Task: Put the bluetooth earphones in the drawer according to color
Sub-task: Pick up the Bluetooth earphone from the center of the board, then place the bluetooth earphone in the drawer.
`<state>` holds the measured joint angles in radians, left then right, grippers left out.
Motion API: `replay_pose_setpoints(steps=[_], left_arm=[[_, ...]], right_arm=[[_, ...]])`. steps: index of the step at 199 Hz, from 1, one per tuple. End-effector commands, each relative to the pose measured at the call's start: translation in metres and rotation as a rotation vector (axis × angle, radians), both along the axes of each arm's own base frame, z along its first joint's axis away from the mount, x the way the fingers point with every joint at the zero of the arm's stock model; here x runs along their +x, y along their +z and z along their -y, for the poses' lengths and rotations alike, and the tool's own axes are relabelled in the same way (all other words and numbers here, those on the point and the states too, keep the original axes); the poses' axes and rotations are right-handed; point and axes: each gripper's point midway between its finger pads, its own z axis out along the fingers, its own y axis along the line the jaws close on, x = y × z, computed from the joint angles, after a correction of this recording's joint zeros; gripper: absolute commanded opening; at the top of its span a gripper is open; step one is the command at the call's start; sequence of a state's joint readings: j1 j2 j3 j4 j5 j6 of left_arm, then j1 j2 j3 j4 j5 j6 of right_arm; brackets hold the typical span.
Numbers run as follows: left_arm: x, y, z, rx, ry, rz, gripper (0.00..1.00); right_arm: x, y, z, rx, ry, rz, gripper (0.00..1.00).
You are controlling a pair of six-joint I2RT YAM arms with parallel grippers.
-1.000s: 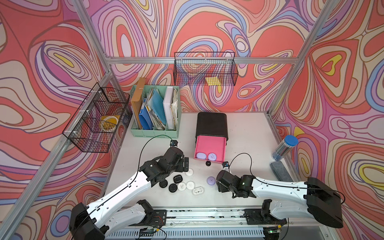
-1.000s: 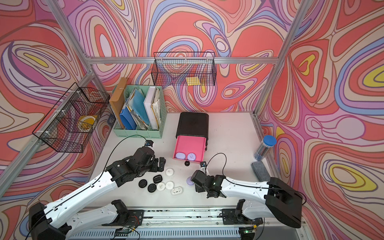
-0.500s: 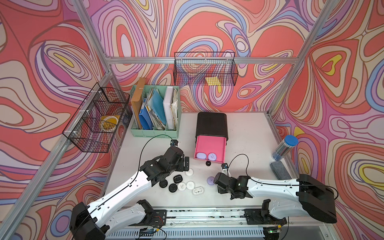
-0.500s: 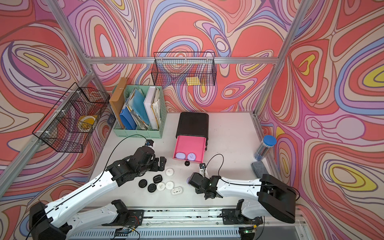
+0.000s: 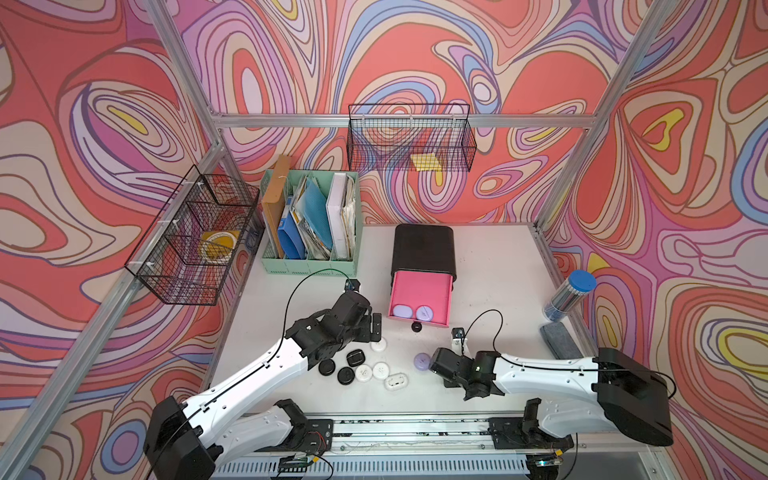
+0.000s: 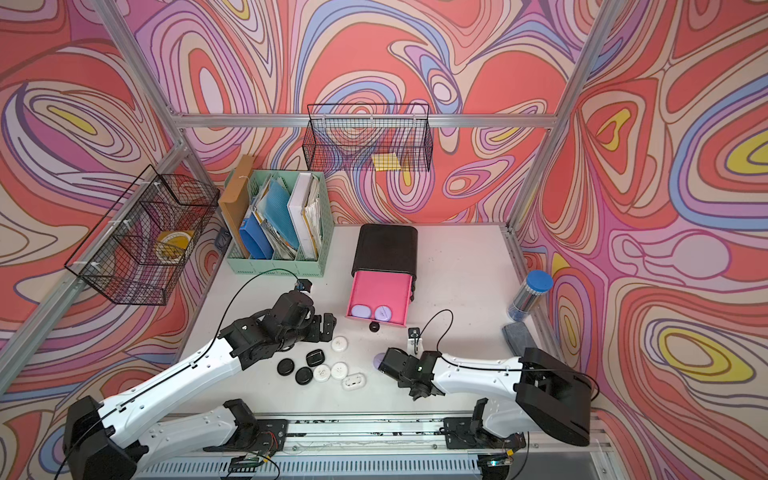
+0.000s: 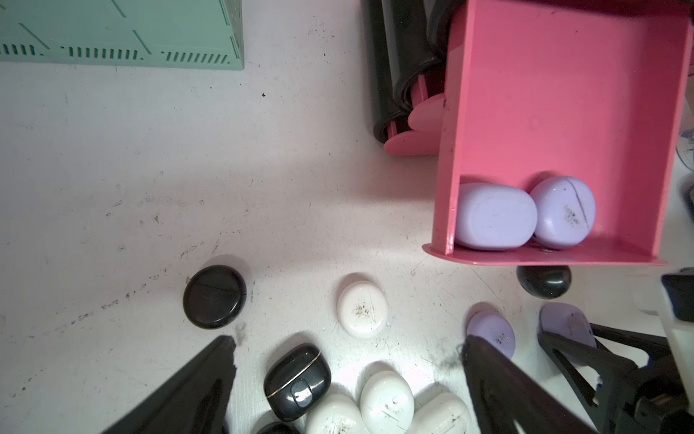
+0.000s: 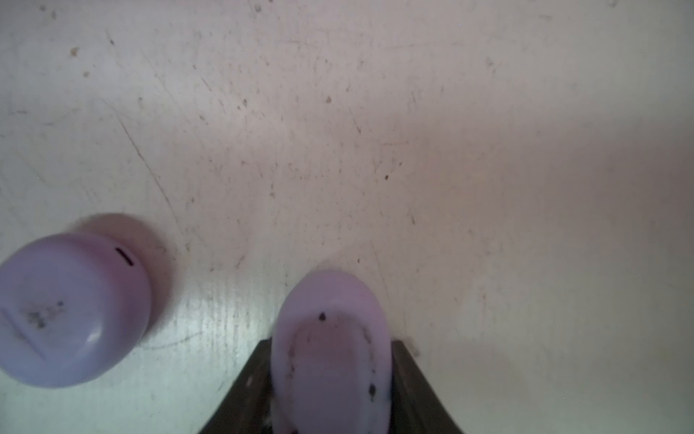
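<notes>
On the scuffed white table (image 5: 498, 266) inside swirl-patterned walls, the right gripper (image 8: 332, 375) pinches a lilac case (image 8: 330, 330), its long axis seemingly along the fingers, with a second lilac case (image 5: 422, 361) just beside it. The open pink drawer (image 5: 419, 286), already holding two more cases (image 7: 495, 221), lies ahead toward the back wall, both arms about equally near. The left gripper (image 7: 347, 340) hangs spread wide over black and white cases (image 7: 386, 402). No brand or writing is legible, only dark scuffs.
</notes>
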<state>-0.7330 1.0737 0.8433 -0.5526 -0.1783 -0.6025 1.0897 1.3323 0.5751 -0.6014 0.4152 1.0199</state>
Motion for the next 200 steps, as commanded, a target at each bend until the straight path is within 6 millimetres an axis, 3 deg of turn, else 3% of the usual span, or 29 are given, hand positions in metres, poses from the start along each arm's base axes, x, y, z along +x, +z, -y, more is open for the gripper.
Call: replay_pose_setpoints(steps=[1,41,74,125,155,200], left_arm=[[0.002,0.001,0.003,-0.023,-0.005,0.003,0.99],[-0.007,-0.009,-0.001,-0.035,-0.006,-0.014,0.99],[-0.015,-0.022,-0.005,-0.051,0.003,-0.033,0.99],[-0.020,-0.038,-0.010,-0.045,0.023,-0.058,0.99],[-0.024,-0.045,-0.013,-0.053,0.034,-0.071,0.99],[-0.034,-0.051,-0.015,-0.094,0.032,-0.080,0.99]], right_arm=[[0.006,0.020,0.010,-0.007,-0.065,0.045,0.23],[0.015,0.059,0.024,0.043,-0.110,0.107,0.23],[0.037,0.106,0.025,0.085,-0.093,0.178,0.23],[0.081,0.174,0.004,0.149,0.010,0.254,0.24],[0.110,0.188,-0.020,0.219,0.087,0.242,0.24],[0.147,0.181,-0.057,0.253,0.176,0.210,0.24]])
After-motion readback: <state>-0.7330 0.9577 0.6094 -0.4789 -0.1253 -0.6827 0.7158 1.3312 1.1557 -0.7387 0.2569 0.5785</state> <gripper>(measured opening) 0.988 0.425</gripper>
